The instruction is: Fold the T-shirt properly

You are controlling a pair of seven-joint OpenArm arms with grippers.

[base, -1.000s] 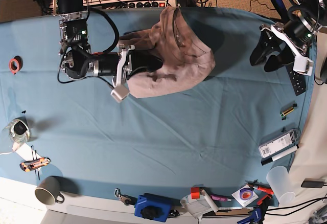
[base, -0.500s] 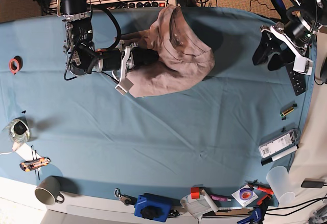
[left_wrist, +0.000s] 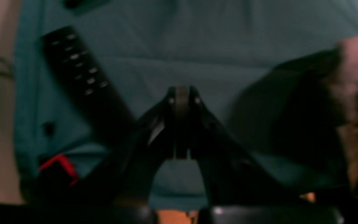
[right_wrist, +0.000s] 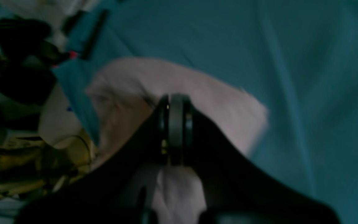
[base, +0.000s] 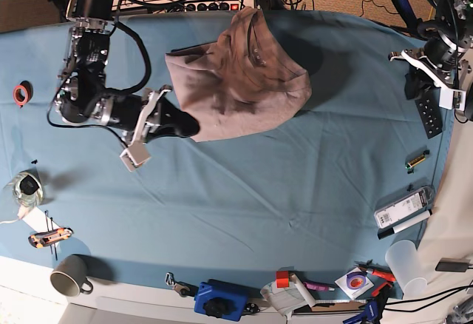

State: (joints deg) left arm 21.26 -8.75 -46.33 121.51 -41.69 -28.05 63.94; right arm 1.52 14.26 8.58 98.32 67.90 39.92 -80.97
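The crumpled mauve-tan cotton T-shirt (base: 240, 80) lies bunched near the far edge of the teal-blue table cloth (base: 259, 198). My right gripper (base: 188, 126) is moving well above its lower left side, jaws pressed together; the blurred wrist view seems to show pink fabric right behind them, but I cannot tell whether any is pinched. My left gripper (left_wrist: 181, 124) is closed on nothing, beside a long black remote control (left_wrist: 82, 81).

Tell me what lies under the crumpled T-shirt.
Around the T-shirt only the blue tablecloth shows, so the cloth runs beneath it. Anything else under the bunched folds is covered and cannot be seen.
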